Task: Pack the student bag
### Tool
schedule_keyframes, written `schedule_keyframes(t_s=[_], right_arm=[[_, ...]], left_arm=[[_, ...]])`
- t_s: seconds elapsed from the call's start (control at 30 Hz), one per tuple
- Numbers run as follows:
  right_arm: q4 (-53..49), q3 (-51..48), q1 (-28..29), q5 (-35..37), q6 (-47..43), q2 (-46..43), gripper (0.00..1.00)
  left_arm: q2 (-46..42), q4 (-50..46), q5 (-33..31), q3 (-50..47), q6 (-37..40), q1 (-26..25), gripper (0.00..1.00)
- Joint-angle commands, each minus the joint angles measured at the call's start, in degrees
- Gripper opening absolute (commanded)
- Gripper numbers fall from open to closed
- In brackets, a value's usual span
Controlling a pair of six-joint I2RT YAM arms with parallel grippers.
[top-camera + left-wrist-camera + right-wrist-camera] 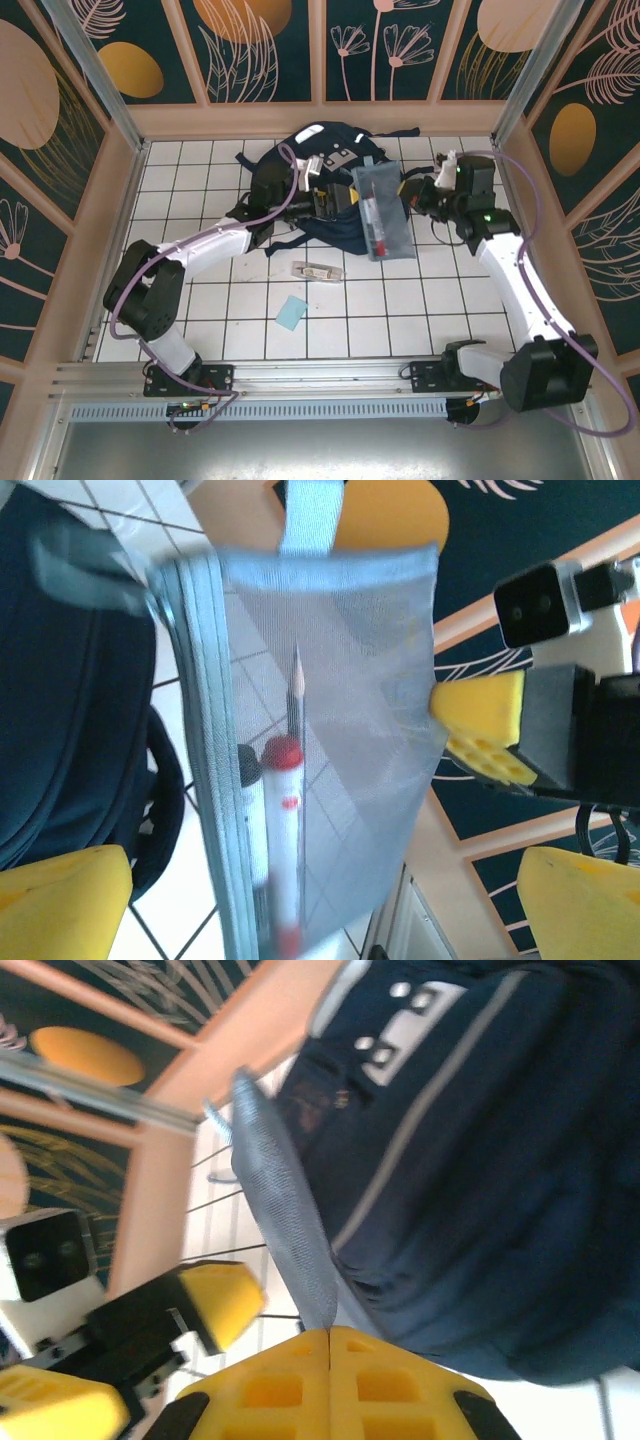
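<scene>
right claw [328, 1332]: pinched shut on the pencil case [285, 1210] edge
left claw [320, 880]: gaping wide, holding nothing
student bag [500, 1180]: far middle of the bench [250, 320], beside the case
our move: we'd spread its mouth first, then lower slowly

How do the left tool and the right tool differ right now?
The left tool stands wide open and grips nothing; the right tool is shut on the edge of the grey mesh pencil case. The left tool sits over the student bag; the right tool is beside it. Both are yellow-tipped and face the case from opposite sides.
</scene>
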Motion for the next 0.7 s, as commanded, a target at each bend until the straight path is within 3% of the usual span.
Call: schedule_keyframes(t_s=[0.0,0.13,0.33,0.67], right_arm=[[6.4,4.3,0.0,-9.1,0.3,2.9,0.00],[13.4,6.2,1.0,-13.3,4.8,5.6,0.00],[13.4,10.4,2.7,-13.8,5.3,7.2,0.00],[15.9,12.6,3.8,-16.8,8.8,6.7,0.00]], left_arm=[[-0.3,0.8,1.8,4.9,2.7,-0.3,0.99],[-1.5,7.6,4.1,2.5,0.9,-0.2,0.98],[-0.2,10.9,7.2,2.8,4.1,-0.1,0.98],[0.2,22.0,5.1,2.1,3.3,3.4,0.98]])
